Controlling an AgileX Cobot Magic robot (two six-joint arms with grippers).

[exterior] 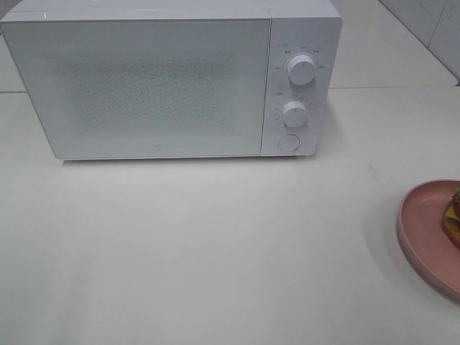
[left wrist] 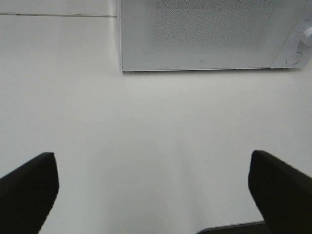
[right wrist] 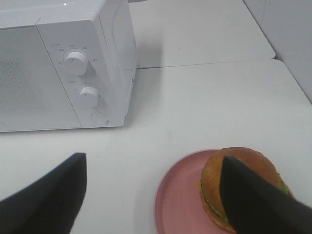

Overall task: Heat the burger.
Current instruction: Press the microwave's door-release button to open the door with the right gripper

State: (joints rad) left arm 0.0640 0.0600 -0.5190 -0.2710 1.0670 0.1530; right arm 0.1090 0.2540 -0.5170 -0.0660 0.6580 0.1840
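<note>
Your right gripper (right wrist: 153, 160) is spread wide near the burger (right wrist: 212, 178) on its plate (right wrist: 178, 200) at the worktop's right edge, likely lining up a grab. Left gripper (left wrist: 152, 161) is apart too, empty.

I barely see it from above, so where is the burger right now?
The burger sits on the pink plate at the right edge of the exterior high view, in front and right of the microwave.

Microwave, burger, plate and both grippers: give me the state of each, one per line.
microwave: door shut.
burger: on the pink plate, outside the microwave.
pink plate: carrying the burger.
left gripper: open, empty.
right gripper: open, empty, near the burger.
</note>
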